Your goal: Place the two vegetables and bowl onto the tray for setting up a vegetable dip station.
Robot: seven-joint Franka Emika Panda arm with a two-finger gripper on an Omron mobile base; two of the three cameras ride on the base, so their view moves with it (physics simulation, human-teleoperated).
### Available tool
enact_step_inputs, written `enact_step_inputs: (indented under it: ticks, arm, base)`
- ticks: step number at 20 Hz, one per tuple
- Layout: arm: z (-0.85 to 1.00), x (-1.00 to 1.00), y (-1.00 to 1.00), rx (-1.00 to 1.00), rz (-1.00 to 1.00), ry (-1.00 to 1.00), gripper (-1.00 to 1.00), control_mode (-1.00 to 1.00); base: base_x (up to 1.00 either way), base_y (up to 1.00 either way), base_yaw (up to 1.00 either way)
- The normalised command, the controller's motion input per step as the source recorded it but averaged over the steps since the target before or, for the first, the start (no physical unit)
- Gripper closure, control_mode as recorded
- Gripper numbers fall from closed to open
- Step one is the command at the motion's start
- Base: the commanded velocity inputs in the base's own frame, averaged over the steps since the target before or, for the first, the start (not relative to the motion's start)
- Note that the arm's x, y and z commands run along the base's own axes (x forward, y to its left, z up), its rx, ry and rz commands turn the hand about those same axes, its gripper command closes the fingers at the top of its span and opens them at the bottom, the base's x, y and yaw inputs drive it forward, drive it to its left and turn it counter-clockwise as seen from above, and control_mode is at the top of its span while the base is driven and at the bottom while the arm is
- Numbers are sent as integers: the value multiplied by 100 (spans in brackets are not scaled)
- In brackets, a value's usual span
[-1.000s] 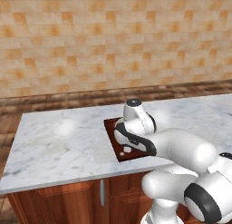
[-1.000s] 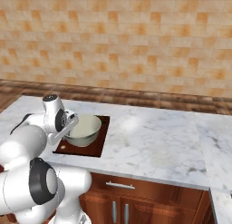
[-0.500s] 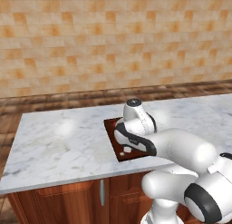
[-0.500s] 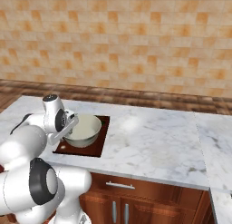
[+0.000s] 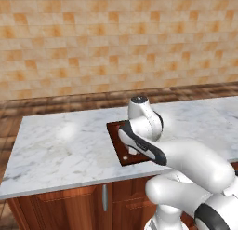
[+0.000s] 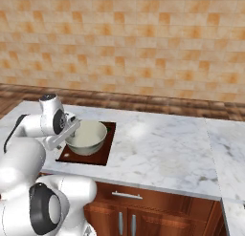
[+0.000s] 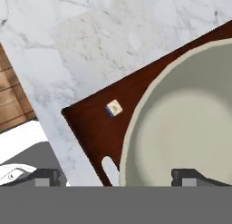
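Note:
The pale grey-green bowl (image 6: 87, 137) sits on the dark reddish-brown tray (image 6: 100, 156) on the marble counter. In the hand view the bowl (image 7: 181, 128) covers the right side and the tray (image 7: 97, 123) shows beside it with its pale slot handle (image 7: 110, 168). My gripper (image 7: 115, 175) is open just above the bowl's near rim, one fingertip (image 7: 45, 175) outside the bowl and the other over its inside. In the right base view the gripper (image 6: 72, 131) hangs at the bowl's left edge. My arm covers most of the tray (image 5: 122, 147) in the left base view. The two vegetables are hidden.
The marble counter (image 6: 158, 149) stretches wide to the right of the tray and to its left (image 5: 60, 145). A tiled wall (image 6: 143, 44) stands behind it. Wooden cabinet fronts (image 6: 143, 211) run under the counter's front edge.
The jaws have gone from shut on the bowl's rim to wide open. The bowl stays resting on the tray, and the arm has risen a little and drawn back.

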Motion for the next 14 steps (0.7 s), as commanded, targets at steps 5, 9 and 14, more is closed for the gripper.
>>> enact_step_inputs:
  ticks: [5,9,14]
  arm:
    - [52,-61,-26,0,0,0,-100,-100]
    - [37,-51,-39,0,0,0,-100,-100]
    - [42,-40,-45,0,0,0,-100,-100]
  base:
    - [0,0,0]
    - [0,0,0]
    - [0,0,0]
